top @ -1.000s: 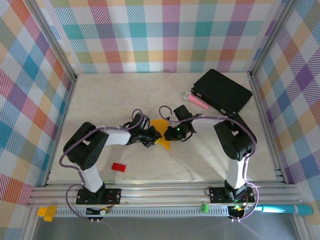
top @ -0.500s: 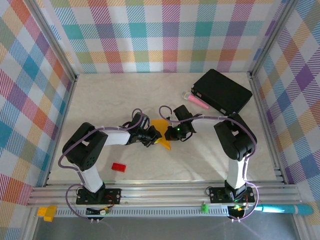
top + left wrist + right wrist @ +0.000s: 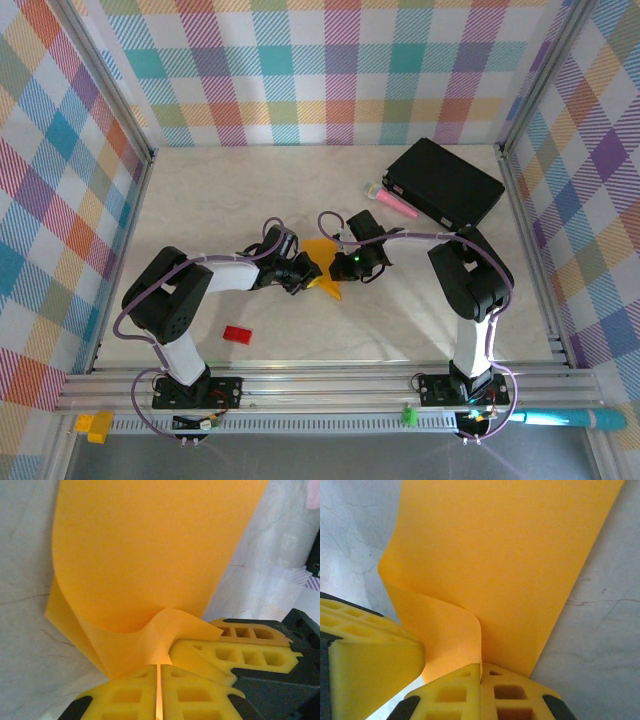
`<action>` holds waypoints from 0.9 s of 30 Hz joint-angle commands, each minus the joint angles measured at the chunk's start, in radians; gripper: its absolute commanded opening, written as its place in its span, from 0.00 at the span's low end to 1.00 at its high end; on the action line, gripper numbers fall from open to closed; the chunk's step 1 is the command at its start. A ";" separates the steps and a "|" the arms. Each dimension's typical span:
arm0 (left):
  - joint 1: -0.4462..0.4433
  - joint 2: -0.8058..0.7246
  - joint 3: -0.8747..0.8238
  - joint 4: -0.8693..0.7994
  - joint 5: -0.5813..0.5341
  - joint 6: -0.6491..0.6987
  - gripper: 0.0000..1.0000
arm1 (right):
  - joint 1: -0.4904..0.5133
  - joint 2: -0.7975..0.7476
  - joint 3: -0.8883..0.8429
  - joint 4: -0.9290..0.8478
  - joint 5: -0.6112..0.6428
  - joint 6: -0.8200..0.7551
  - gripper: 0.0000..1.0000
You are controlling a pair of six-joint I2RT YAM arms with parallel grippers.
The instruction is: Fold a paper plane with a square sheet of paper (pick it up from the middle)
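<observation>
From the top camera, you look down on a pale marbled tabletop (image 3: 220, 200) enclosed by pastel plaid walls (image 3: 300, 70), with an aluminium rail (image 3: 320, 385) along the near edge. A flat black rectangular box (image 3: 445, 183) sits at the far right, and a slim pink stick (image 3: 397, 204) lies just beside its left edge. A small red block (image 3: 236, 334) rests alone near the left arm's base. At mid-table, both arms reach inward and meet over a thin orange-yellow square sheet of paper (image 3: 322, 262). The left gripper (image 3: 305, 272) is at its left side and the right gripper (image 3: 347, 265) at its right, close together.

From the left wrist camera, you see the left gripper (image 3: 159, 672) with its yellow foam fingers (image 3: 130, 697) pressed together, pinching the near edge of the sheet (image 3: 150, 555). The paper buckles upward at the pinch and spreads away over the tabletop. The right gripper's yellow fingers (image 3: 240, 652) sit touching the sheet just to the right.

From the right wrist camera, you see the right gripper (image 3: 481, 674) likewise closed tight on the sheet's (image 3: 505, 565) near edge, where the paper curls into a soft fold. One yellow finger (image 3: 370, 652) of the left gripper sits at lower left against that fold.
</observation>
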 commanded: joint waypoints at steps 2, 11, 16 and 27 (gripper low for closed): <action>0.011 0.026 0.019 -0.061 -0.014 0.033 0.10 | -0.006 0.007 -0.011 -0.038 0.071 0.010 0.00; 0.012 0.074 0.021 -0.116 -0.041 0.031 0.08 | -0.007 -0.001 -0.001 -0.032 0.042 0.021 0.03; 0.013 0.081 0.021 -0.166 -0.060 0.039 0.08 | -0.012 -0.052 0.025 -0.038 0.018 0.068 0.11; 0.014 0.090 0.024 -0.194 -0.061 0.059 0.07 | -0.037 -0.222 -0.008 -0.107 0.080 0.146 0.41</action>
